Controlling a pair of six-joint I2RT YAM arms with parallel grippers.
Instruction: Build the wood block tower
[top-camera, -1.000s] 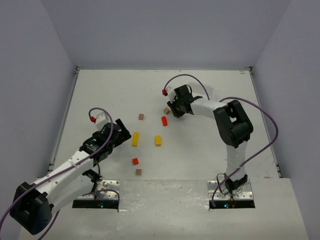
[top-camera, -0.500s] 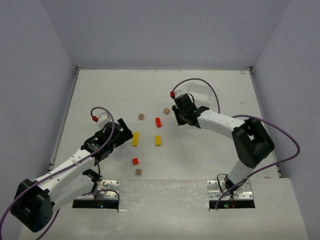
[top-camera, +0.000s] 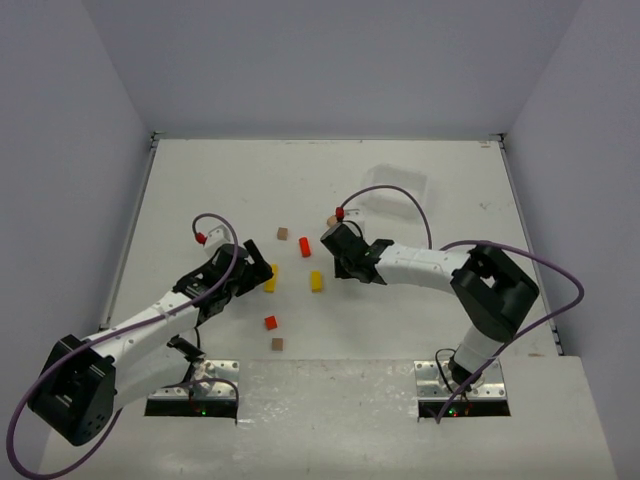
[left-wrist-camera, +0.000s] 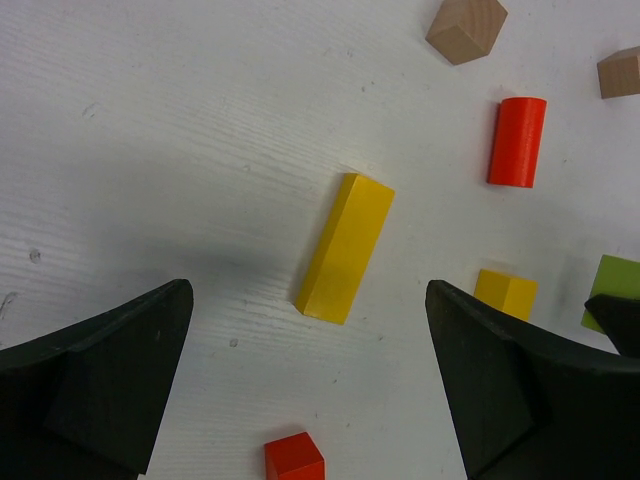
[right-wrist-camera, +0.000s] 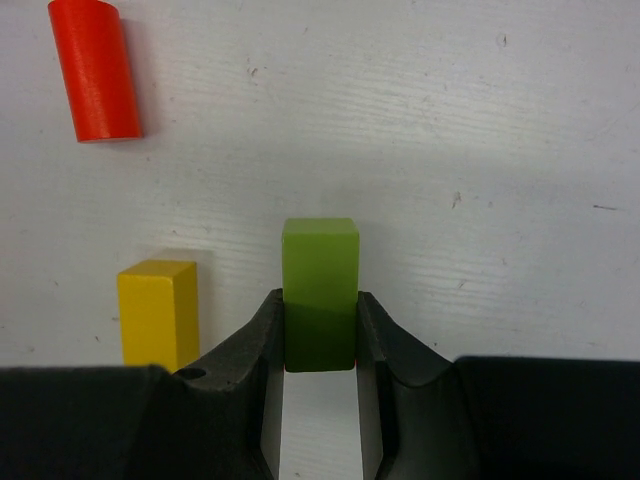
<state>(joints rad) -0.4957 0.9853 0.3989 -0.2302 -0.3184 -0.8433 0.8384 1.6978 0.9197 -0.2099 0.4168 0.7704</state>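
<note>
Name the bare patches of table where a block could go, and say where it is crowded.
Bare: the far-left table beyond the left claw; the near strip right of the red cube. Crowded: the centre, from the long yellow block to the right claw gripping the green block.

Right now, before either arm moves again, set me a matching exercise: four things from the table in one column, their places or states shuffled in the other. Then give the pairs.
Things
1. green block
2. long yellow block
3. red cylinder
4. clear tray

States
A. lying flat ahead of the open left gripper, untouched
B. apart from the blocks, at the far side
C. clamped in the right gripper
D. lying on its side, free of both grippers

Pairs: 1-C, 2-A, 3-D, 4-B
</note>
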